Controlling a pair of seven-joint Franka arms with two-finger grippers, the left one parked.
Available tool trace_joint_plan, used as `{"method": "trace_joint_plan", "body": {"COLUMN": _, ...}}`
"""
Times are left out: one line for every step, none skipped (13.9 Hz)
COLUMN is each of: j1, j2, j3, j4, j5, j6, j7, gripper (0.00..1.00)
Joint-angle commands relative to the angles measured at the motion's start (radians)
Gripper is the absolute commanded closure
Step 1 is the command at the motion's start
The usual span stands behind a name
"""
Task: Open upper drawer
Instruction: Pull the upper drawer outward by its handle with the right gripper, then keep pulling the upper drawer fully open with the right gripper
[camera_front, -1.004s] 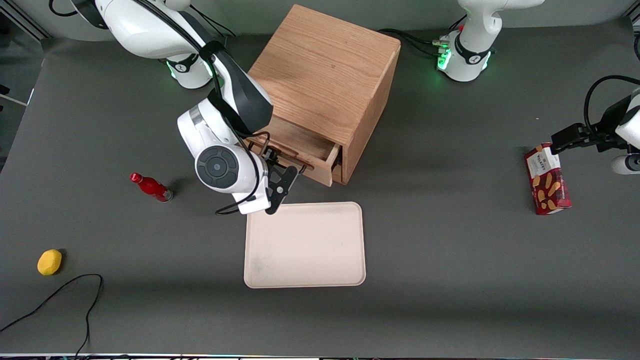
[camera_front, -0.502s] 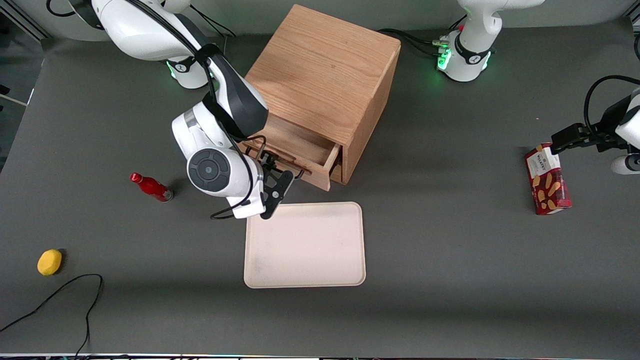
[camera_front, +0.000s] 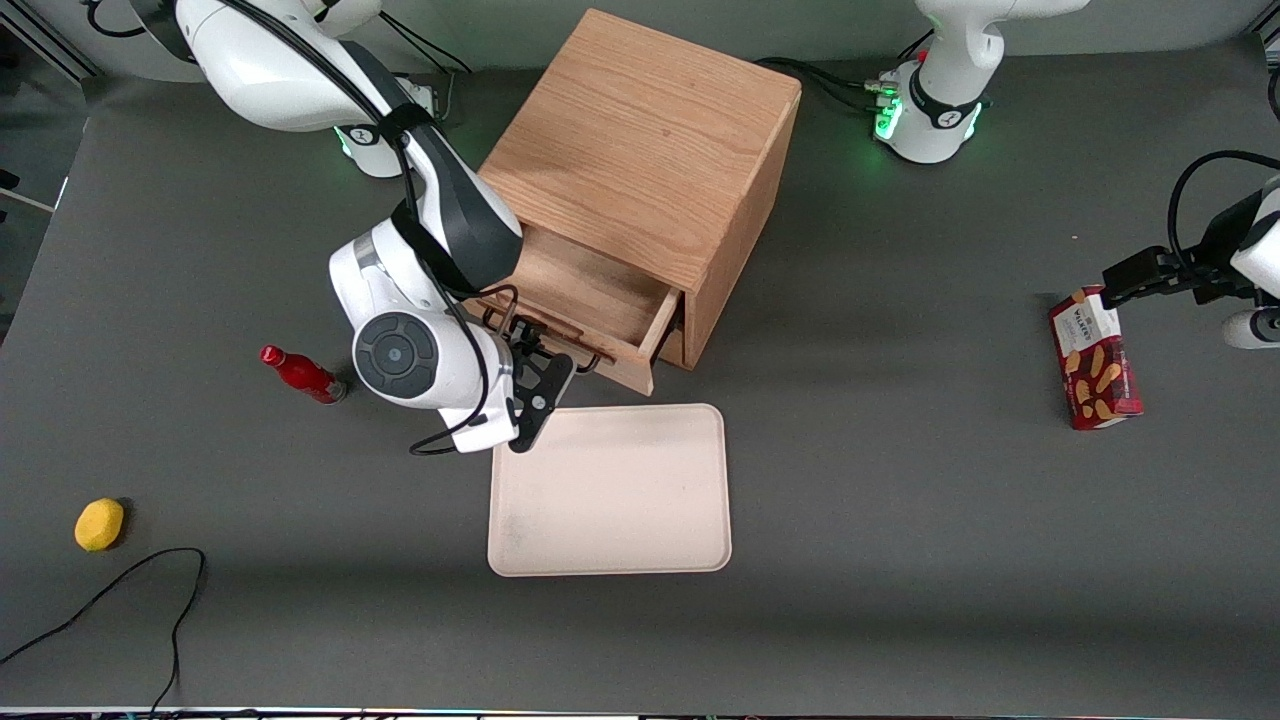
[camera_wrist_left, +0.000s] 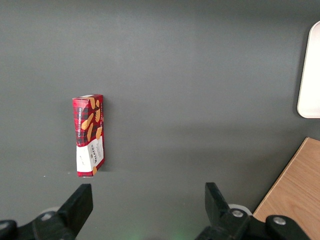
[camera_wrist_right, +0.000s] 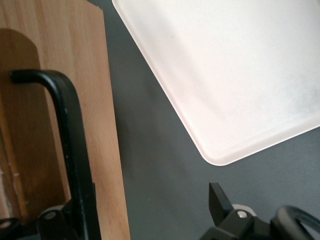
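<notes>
Oak cabinet sits in the upper middle of the front-view frame on a dark grey table. The upper drawer is part-way out of the cabinet's front, mid-frame, its light-wood inside showing from above. Its front panel is close to the cream tray w/o touching it. The tray lies flat, lower mid-frame, nearer the front camera than the cabinet. The right arm's gripper is at the drawer's front, at the thin black wire handle. In the right wrist view the gripper has its fingers well apart, not clamped on anything. The handle runs against one finger, the other is over bare table near a tray corner. A small red bottle and a yellow fruit lie toward the working arm's end. A red Walkers biscuit box lies toward the parked arm's end
</notes>
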Motion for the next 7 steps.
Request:
{"method": "trace_joint_plan", "body": {"j1": -0.013, "j2": 0.02, "j3": -0.002, "j4": 0.032, "j5": 0.015, "j6": 0.01, "j7": -0.047, "gripper": 0.0}}
{"method": "trace_joint_plan", "body": {"j1": -0.019, "j2": 0.021, "j3": -0.001, "j4": 0.032, "j5": 0.015, "j6": 0.012, "j7": -0.047, "gripper": 0.0}}
{"method": "trace_joint_plan", "body": {"j1": -0.021, "j2": 0.021, "j3": -0.001, "j4": 0.032, "j5": 0.016, "j6": 0.013, "j7": -0.048, "gripper": 0.0}}
{"method": "trace_joint_plan", "body": {"j1": -0.027, "j2": 0.023, "j3": 0.001, "j4": 0.032, "j5": 0.016, "j6": 0.013, "j7": -0.048, "gripper": 0.0}}
{"method": "trace_joint_plan", "body": {"j1": -0.031, "j2": 0.026, "j3": 0.001, "j4": 0.032, "j5": 0.016, "j6": 0.013, "j7": -0.047, "gripper": 0.0}}
{"method": "trace_joint_plan", "body": {"j1": -0.033, "j2": 0.029, "j3": 0.001, "j4": 0.033, "j5": 0.028, "j6": 0.015, "j7": -0.047, "gripper": 0.0}}
{"method": "trace_joint_plan", "body": {"j1": -0.036, "j2": 0.027, "j3": -0.001, "j4": 0.033, "j5": 0.045, "j6": 0.022, "j7": -0.048, "gripper": 0.0}}
